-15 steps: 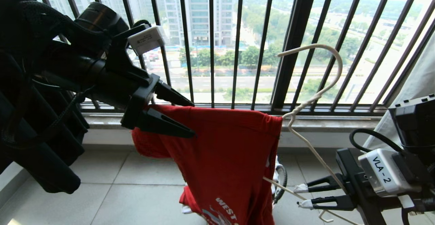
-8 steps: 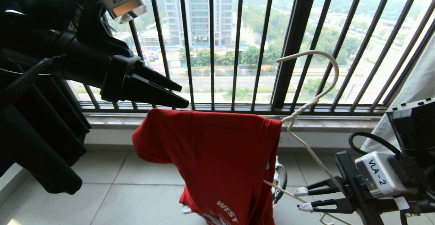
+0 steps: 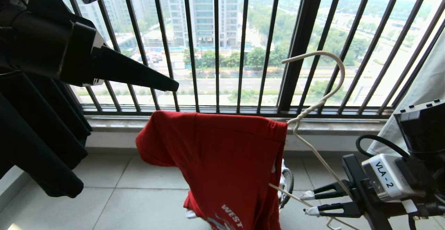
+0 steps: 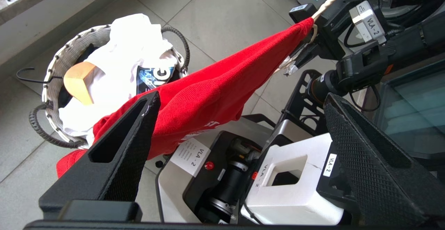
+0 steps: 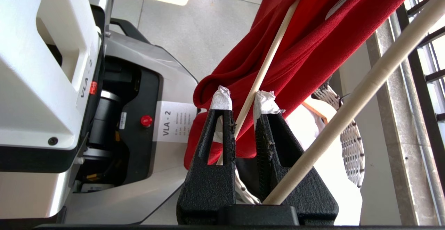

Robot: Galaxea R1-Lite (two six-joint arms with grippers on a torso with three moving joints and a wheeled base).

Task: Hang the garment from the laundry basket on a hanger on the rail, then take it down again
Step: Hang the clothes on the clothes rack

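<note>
While the right gripper [image 3: 309, 202] stayed low at the right of the head view, its tape-tipped fingers [image 5: 221, 99] were clamped on a slim lower rod of the hanger [image 3: 318, 106]. That off-white hanger stood tilted in front of the window bars [image 3: 215, 46], its hook free in the air and on no rail. The red T-shirt [image 3: 226, 160] was draped over the hanger's left arm, hanging down toward the floor tiles [image 3: 139, 195] with the letters "WEST" showing low on it. The left gripper [image 4: 240, 125] had lifted clear above the shirt's shoulder, fingers spread wide and holding nothing. Below, the laundry basket [image 4: 66, 54] sat on the floor, holding a white printed garment [image 4: 125, 63] and a tan wooden hanger [image 4: 78, 82].
</note>
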